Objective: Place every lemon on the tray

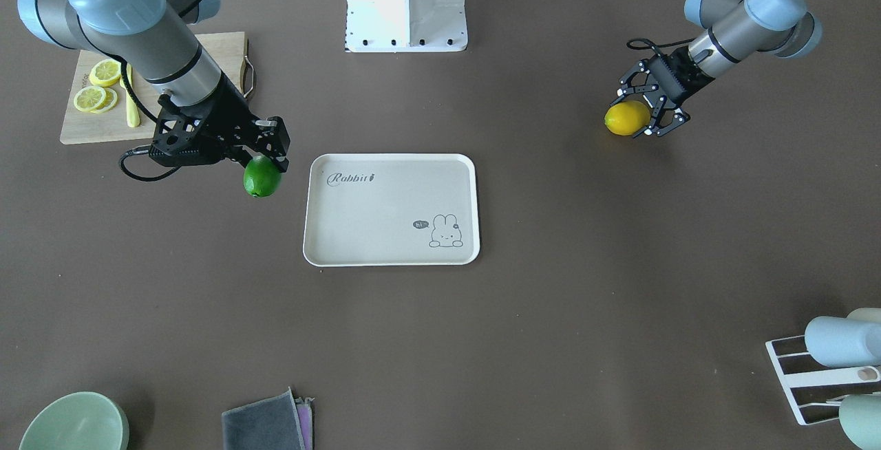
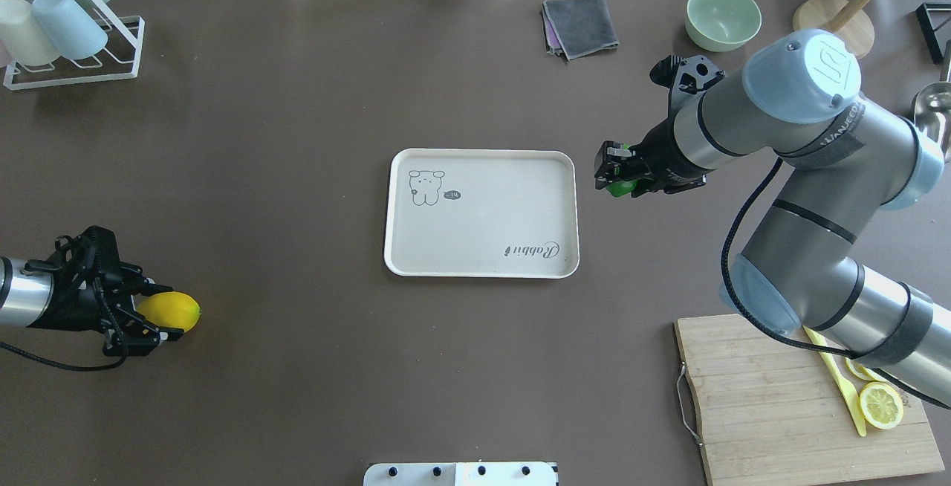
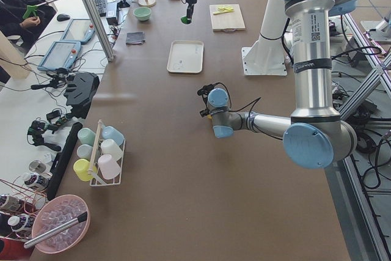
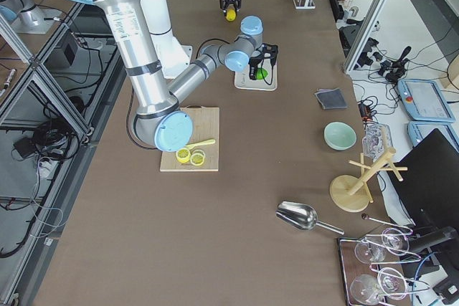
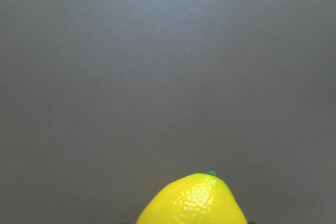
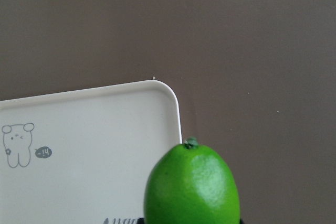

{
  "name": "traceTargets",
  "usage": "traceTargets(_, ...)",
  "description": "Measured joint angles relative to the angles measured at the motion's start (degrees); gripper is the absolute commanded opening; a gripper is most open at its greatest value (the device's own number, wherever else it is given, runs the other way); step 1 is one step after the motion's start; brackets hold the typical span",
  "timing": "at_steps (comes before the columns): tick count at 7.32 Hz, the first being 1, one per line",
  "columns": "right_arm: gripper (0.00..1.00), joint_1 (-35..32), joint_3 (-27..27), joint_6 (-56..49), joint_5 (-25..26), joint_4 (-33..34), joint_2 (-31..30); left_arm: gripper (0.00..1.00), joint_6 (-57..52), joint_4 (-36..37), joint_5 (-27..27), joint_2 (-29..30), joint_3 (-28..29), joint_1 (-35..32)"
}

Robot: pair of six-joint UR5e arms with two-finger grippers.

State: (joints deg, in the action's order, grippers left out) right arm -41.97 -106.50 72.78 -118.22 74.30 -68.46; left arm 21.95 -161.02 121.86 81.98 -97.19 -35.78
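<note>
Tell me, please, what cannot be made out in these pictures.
Green lemon: overhead view, mostly hidden by the right gripper.
Yellow lemon: left wrist view, cut off by the bottom edge.
Lemon slices: overhead view, partly behind the right arm.
Tray: right wrist view, cut off at left, bottom.

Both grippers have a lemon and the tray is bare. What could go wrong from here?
1. The green lemon in the right gripper hangs beside the tray, outside its rim; released here, it would likely land on the table.
2. Both fruits are glossy ovals and the rim is low, so a high drop might roll off.
3. The left gripper has a long carry with the yellow lemon; both arms could crowd over the tray.
</note>
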Motion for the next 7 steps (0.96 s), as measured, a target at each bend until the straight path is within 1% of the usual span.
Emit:
traceTargets(1,0.0,1.0,0.4,0.3,0.9,0.3,1.1,0.0,7.2,0.7,1.8,1.7,-1.3,-0.2)
traceTargets(2,0.0,2.3,1.4,0.7,2.1,0.4,2.5,0.0,14.7,2.9,2.5,4.8,-2.4,-0.5)
traceTargets(3,0.0,3.4,2.1,0.9,3.3,0.4,3.5,0.0,22.7,6.6,1.8,8.3,-4.1,-0.8)
traceTargets(4,0.0,4.5,2.6,0.9,4.5,0.3,4.3,0.0,31.3,10.7,-1.2,11.7,-5.6,-0.8)
traceTargets(5,0.0,5.4,3.0,0.9,5.5,0.3,4.8,0.0,38.3,15.9,-5.6,15.7,-6.3,-0.6)
traceTargets(7,0.0,6.7,4.7,0.9,6.9,0.0,5.9,0.0,46.6,30.0,-13.1,26.1,-6.7,0.0)
